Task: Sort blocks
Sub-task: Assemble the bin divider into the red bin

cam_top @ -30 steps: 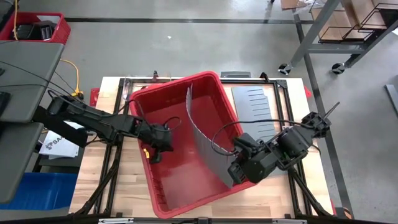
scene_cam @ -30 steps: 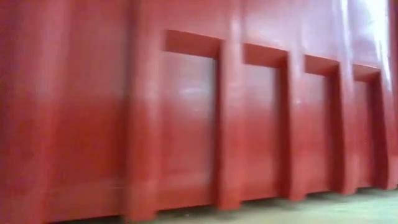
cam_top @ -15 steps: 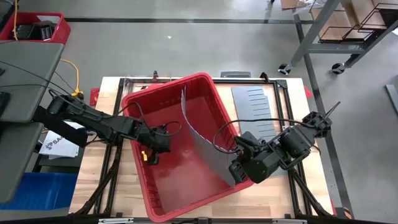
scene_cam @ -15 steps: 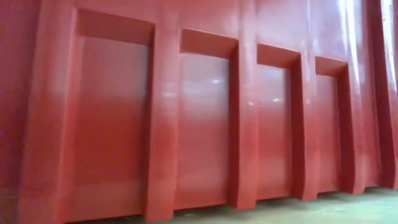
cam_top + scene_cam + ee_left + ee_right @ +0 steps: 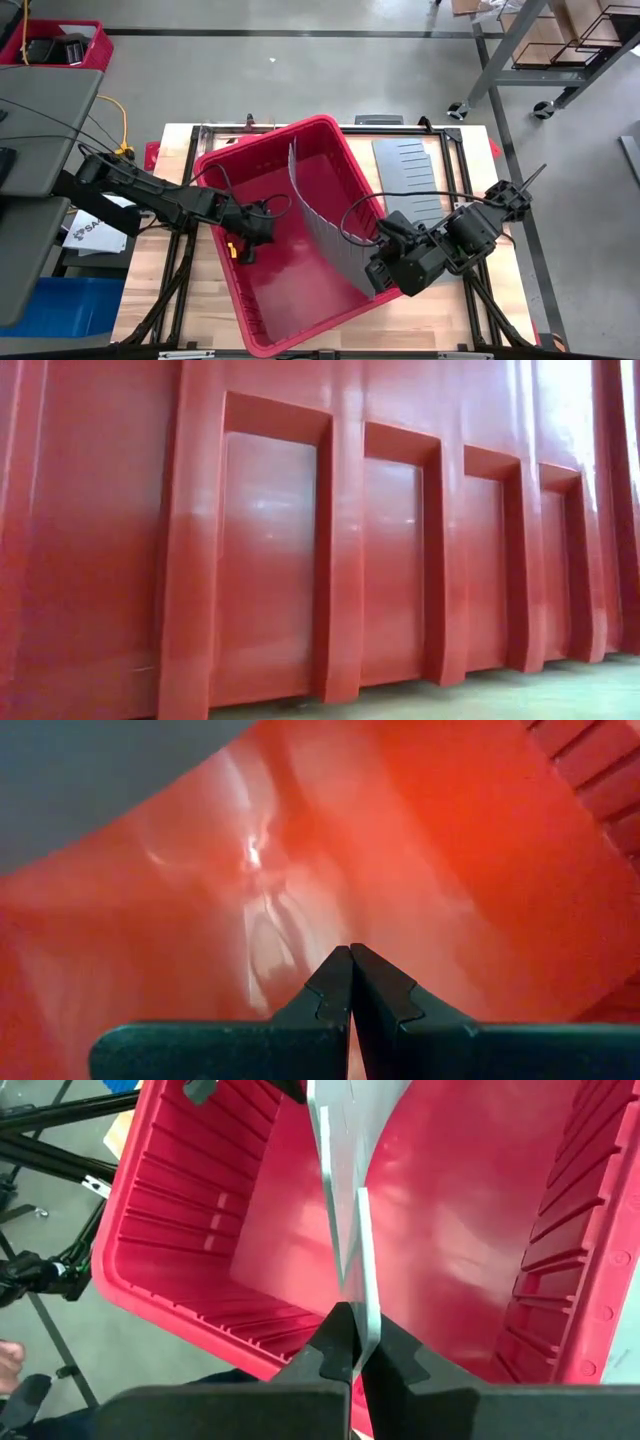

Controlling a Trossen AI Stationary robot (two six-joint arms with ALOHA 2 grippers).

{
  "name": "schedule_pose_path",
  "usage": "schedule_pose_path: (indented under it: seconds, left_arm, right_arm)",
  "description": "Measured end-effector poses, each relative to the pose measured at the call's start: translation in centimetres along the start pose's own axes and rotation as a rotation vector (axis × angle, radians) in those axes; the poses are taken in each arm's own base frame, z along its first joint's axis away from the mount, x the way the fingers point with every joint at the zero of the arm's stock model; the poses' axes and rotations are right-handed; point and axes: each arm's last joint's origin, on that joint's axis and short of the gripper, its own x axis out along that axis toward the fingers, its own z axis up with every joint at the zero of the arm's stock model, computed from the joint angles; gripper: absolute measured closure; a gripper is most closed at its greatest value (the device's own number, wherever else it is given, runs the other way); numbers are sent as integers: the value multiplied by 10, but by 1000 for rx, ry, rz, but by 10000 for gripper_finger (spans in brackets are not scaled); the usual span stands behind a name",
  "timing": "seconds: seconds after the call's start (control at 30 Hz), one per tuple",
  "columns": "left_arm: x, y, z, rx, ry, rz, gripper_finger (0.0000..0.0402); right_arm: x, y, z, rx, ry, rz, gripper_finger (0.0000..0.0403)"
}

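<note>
While the red bin (image 5: 300, 300) has been turned slightly since earlier, the grey divider sheet (image 5: 320, 215) is pinched by the right gripper (image 5: 378, 280); the left gripper's (image 5: 245, 245) jaws are pressed together inside.

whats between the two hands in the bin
In the high view, the grey divider sheet stands between the left hand and the right hand; the right hand is shut on its edge.

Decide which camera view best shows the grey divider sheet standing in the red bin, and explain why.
The high view: the whole curved divider sheet shows standing across the red bin, with the right tool shut on its end. The right wrist view shows it edge-on, the left wrist view only a grey corner, the low view nothing.
</note>
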Motion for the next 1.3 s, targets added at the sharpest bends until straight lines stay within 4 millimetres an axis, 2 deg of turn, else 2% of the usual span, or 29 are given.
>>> schedule_pose_path:
  seconds: [0.37,0.67,1.3]
  left_arm:
    - [0,-1,-2,-19,15,-4,401]
    - [-1,-8,-5,19,42,-31,401]
    - [-1,-8,-6,9,45,-28,401]
  right_arm:
    - [11,4,0,-66,-26,-27,403]
    - [7,1,5,-124,-9,-19,403]
    - [12,3,2,-134,-23,-37,403]
